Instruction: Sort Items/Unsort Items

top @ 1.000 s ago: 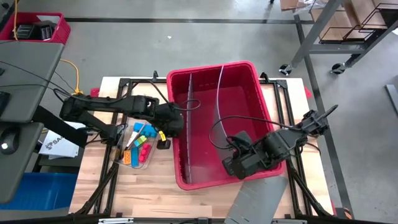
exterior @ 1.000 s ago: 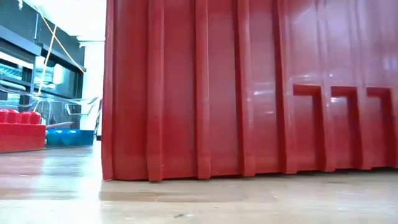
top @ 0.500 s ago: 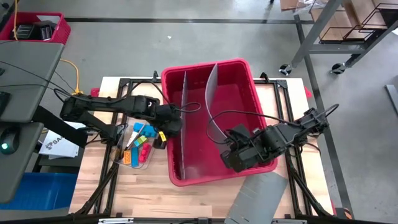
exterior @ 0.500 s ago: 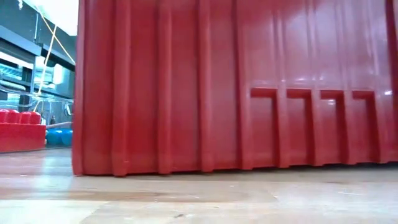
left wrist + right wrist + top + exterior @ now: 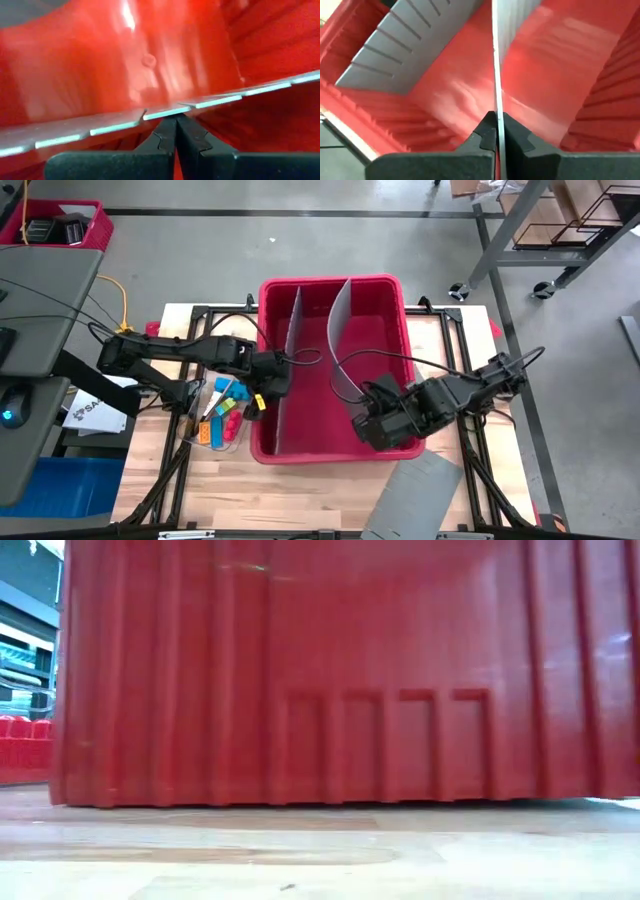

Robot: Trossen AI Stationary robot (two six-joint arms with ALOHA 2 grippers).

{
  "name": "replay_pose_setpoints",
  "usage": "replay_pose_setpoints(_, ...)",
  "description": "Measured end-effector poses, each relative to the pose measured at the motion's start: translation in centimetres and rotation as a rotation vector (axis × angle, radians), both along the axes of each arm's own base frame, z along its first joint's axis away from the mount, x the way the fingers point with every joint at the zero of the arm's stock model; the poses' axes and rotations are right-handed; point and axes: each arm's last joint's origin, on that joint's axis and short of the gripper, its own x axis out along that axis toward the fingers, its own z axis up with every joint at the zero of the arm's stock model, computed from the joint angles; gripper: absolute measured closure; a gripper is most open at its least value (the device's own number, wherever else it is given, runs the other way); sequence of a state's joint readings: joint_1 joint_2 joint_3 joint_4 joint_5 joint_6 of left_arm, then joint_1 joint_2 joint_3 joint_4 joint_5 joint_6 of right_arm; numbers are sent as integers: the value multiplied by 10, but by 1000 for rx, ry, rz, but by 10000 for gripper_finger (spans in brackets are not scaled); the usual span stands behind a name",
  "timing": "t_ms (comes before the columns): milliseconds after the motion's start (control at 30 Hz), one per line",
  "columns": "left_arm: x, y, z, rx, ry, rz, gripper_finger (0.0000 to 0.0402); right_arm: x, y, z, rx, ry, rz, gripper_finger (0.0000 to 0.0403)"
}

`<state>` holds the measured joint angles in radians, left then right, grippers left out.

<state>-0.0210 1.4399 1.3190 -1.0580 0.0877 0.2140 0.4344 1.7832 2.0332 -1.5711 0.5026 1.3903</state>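
A large red bin (image 5: pixel 385 320) sat near the middle of the wooden table (image 5: pixel 330 490), its near wall filling almost the whole low view. Two grey divider panels stood inside it: one upright and straight (image 5: pixel 287 370) toward the left, the other curved and bowed (image 5: pixel 340 330) toward the right. A loose grey panel (image 5: pixel 415 500) lay flat on the table off the bin's near right corner. The left gripper (image 5: pixel 268 385) was at the bin's left wall, its fingers (image 5: pixel 167 137) pressed together on the thin pale edge of the straight divider, as the left wrist view showed. The right gripper (image 5: pixel 372 420) was at the top of the bin's right part, fingers (image 5: pixel 485 135) pinched shut on the top edge of the curved divider, the sheet hanging down from them in the right wrist view. The items (image 5: pixel 222 412) lay outside the bin on the left of the table, heaped in a small clear tray (image 5: pixel 210 442) just beside the bin's left wall: orange, blue, yellow, red and green blocks, with a thin dark stick among them. Red blocks (image 5: pixel 25 745) showed at the far left of the low view
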Motion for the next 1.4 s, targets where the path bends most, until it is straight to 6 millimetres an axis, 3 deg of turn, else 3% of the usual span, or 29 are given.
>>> replay_pose_setpoints(500, 1, 4, 1, -7, -11, 78, 401, -1, 5, -1, 95, -61, -162, 403)
replay_pose_setpoints(833, 1, 4, 2, -22, -12, 114, 401, -6, 19, -20, 123, -99, -334, 403)
replay_pose_setpoints(1400, 13, 3, 7, -44, -139, 195, 401, 6, 2, -13, 215, -238, -547, 402)
